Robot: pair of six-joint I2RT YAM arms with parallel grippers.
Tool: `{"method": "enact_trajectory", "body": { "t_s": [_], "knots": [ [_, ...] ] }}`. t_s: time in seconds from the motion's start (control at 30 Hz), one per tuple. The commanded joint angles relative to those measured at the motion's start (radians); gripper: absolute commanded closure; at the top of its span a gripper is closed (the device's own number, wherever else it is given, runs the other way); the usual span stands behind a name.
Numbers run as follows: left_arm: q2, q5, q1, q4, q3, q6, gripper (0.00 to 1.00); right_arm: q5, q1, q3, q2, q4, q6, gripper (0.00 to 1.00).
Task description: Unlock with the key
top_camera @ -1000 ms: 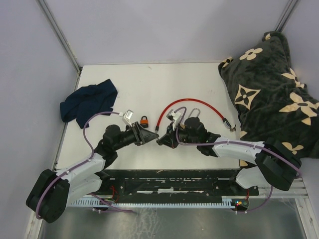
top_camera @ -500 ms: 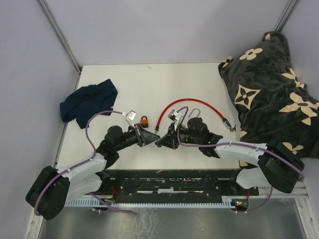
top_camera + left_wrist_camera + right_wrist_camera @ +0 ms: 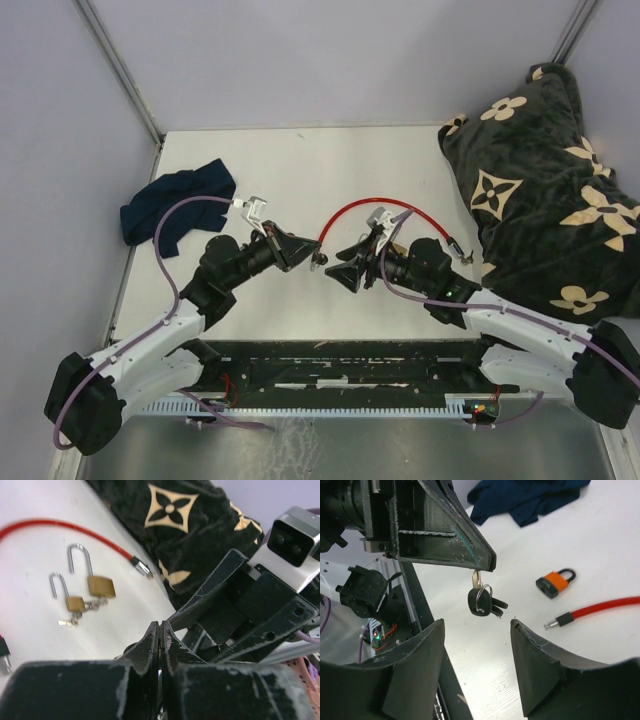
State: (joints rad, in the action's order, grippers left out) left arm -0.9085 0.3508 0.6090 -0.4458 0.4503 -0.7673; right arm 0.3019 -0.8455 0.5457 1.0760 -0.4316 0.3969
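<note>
Presently the key is being pinched in the closed jaws of the left gripper above the white bench; the right gripper is being held facing it, jaws parted, empty. The orange padlock is lying on the bench near a red cable.

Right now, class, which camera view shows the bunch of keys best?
The right wrist view: the bunch of keys hangs clear from the shut left end effector. In the top view it is a tiny dark speck; the left wrist view hides it behind its own fingers.
</note>
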Motion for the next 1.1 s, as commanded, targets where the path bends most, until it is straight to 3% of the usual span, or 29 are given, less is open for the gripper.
{"method": "enact_trajectory", "body": {
  "t_s": [0.0, 0.13, 0.33, 0.43, 0.63, 0.8, 1.07],
  "knots": [
    [0.032, -0.090, 0.019, 0.055, 0.102, 0.186, 0.97, -0.090, 0.020, 0.040, -0.108, 0.031, -0.076, 0.35],
    [-0.020, -0.291, 0.106, 0.415, 0.294, 0.376, 0.97, -0.104, 0.028, 0.056, -0.139, 0.028, -0.087, 0.34],
    [-0.166, -0.593, 0.262, 0.860, 0.552, 0.504, 0.97, -0.164, 0.028, 0.047, -0.102, 0.026, -0.073, 0.35],
    [-0.260, -0.589, 0.288, 1.020, 0.658, 0.528, 0.97, -0.179, 0.028, 0.027, -0.072, -0.005, -0.060, 0.36],
    [-0.192, -0.476, 0.294, 0.869, 0.589, 0.477, 0.97, -0.116, 0.028, 0.027, 0.043, -0.128, 0.022, 0.38],
    [-0.187, -0.446, 0.294, 0.835, 0.575, 0.463, 0.97, -0.107, 0.028, 0.033, 0.118, -0.173, 0.062, 0.38],
    [-0.211, -0.524, 0.294, 0.827, 0.553, 0.418, 0.97, -0.082, 0.028, 0.008, 0.112, -0.195, 0.089, 0.39]
  ]
}}
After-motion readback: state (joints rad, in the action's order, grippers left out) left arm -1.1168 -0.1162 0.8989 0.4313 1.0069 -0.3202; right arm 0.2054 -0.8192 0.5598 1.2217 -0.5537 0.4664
